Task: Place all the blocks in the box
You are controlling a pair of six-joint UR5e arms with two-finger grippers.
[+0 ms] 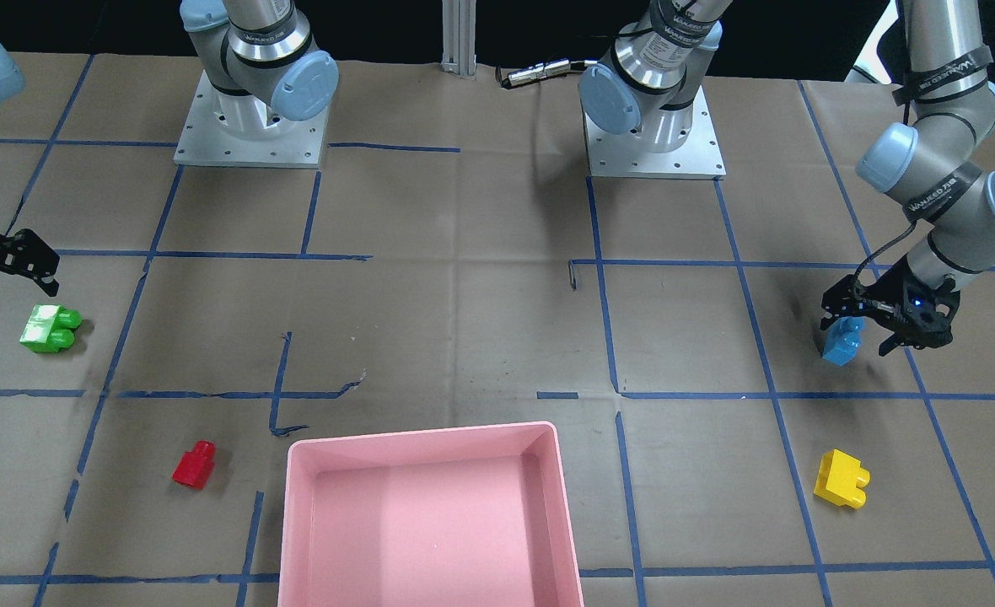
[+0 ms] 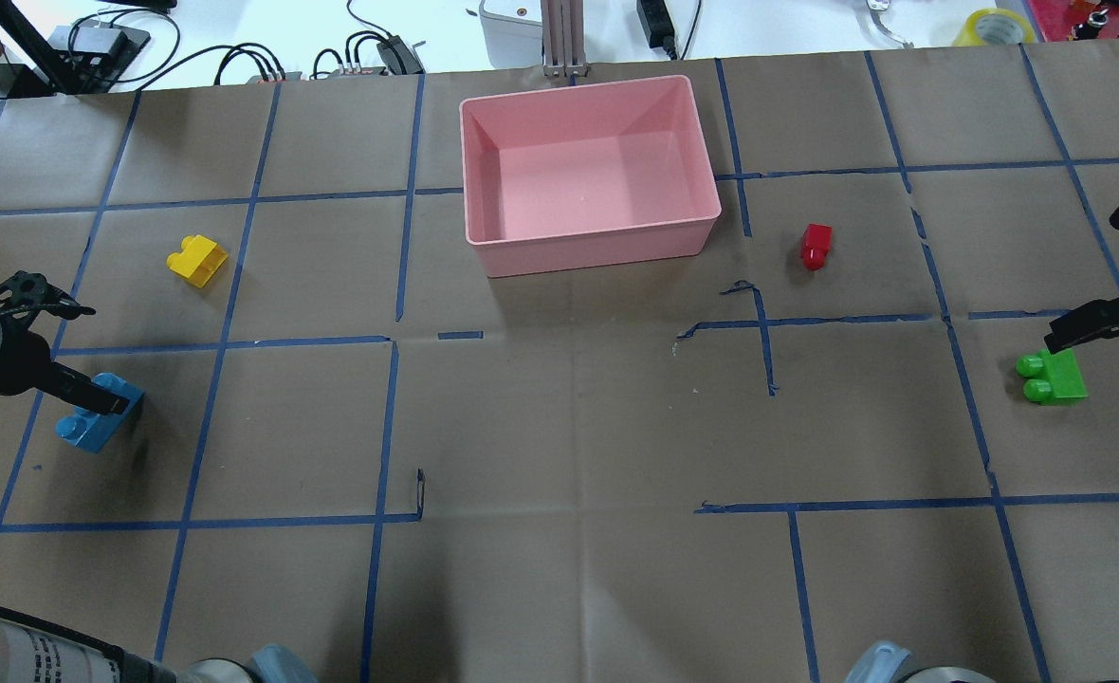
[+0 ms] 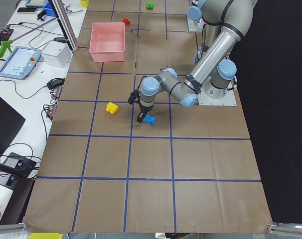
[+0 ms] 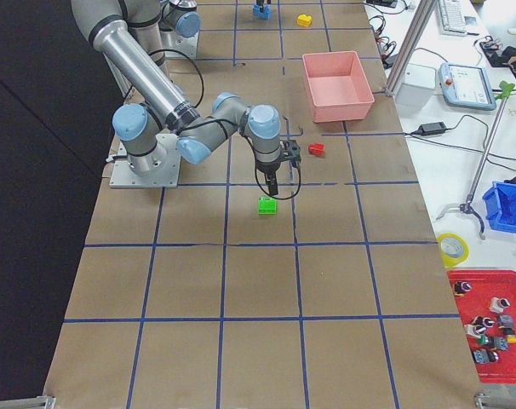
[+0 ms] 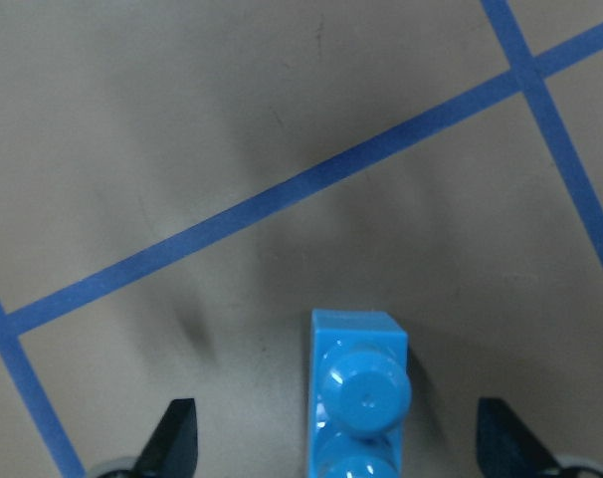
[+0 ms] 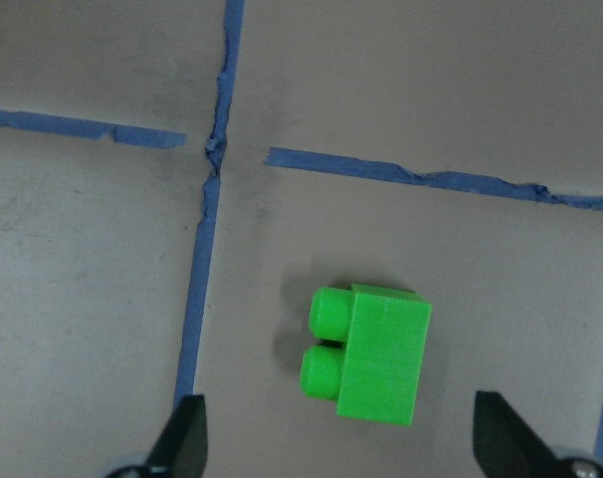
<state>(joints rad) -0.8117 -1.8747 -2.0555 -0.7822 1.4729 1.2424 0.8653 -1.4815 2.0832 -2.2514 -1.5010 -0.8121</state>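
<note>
The long blue block (image 5: 359, 398) lies on the table between the spread fingertips of my left gripper (image 5: 341, 443), which is open and does not touch it. They also show in the front view: the left gripper (image 1: 873, 324) stands over the blue block (image 1: 843, 341). My right gripper (image 6: 346, 433) is open and hovers just beside the green block (image 6: 371, 354), which lies on its side. The yellow block (image 2: 197, 260) lies left of the pink box (image 2: 588, 249), and the red block (image 2: 816, 246) lies right of it. The box holds nothing.
Brown paper with a blue tape grid covers the table. Both arm bases (image 1: 249, 126) (image 1: 653, 126) stand at the robot's side. Cables and devices (image 2: 370, 52) lie beyond the table's far edge, behind the box.
</note>
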